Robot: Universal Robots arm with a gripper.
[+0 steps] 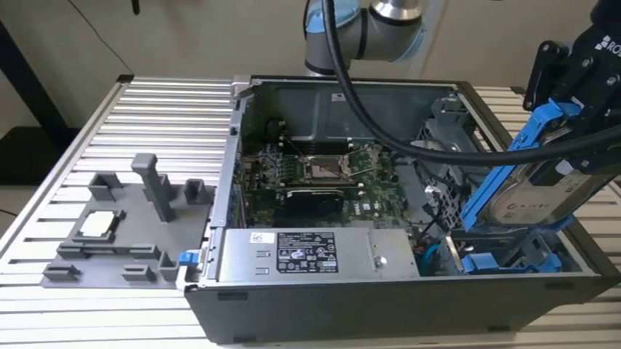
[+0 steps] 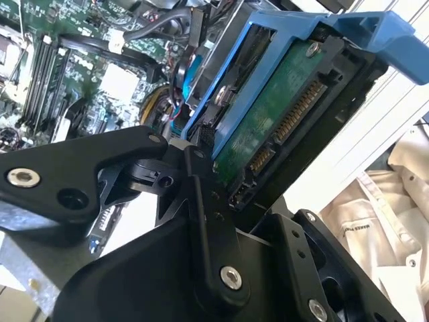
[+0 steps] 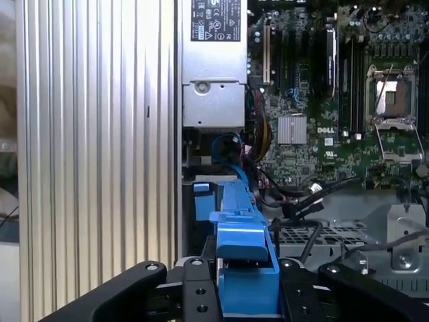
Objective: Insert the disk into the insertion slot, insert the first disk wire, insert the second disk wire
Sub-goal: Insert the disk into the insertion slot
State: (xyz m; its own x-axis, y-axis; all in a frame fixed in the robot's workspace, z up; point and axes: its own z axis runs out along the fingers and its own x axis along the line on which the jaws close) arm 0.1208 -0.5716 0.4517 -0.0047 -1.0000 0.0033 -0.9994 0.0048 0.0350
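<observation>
Gripper hangs above the open computer case, on the exterior view's right side of it, and its black, bolted metal fingers are pinching the disk from both sides. That shows best in the first wrist view, where they flank the glossy blue plastic carrier frame.

The disk is a flat silver rectangle with a white label. It stands steeply tilted and juts up well above the case's rim. In the second wrist view its underside shows as a green circuit board with a row of gold connector pins.

Its lower end sits right at the mouth of the insertion slot, a narrow grey sheet-metal bay with blue plastic parts in the case's corner; whether they are touching, cannot tell.

Inside the case, beside the bay, lies a boxy grey power-supply box with stickers. Deeper in is the dark motherboard with its square metal processor socket.

A thick black cable loops over the case. The case rests on a ribbed aluminium table. Beside the case, on the exterior view's left, sits a matte grey plastic fixture tray with upright posts
</observation>
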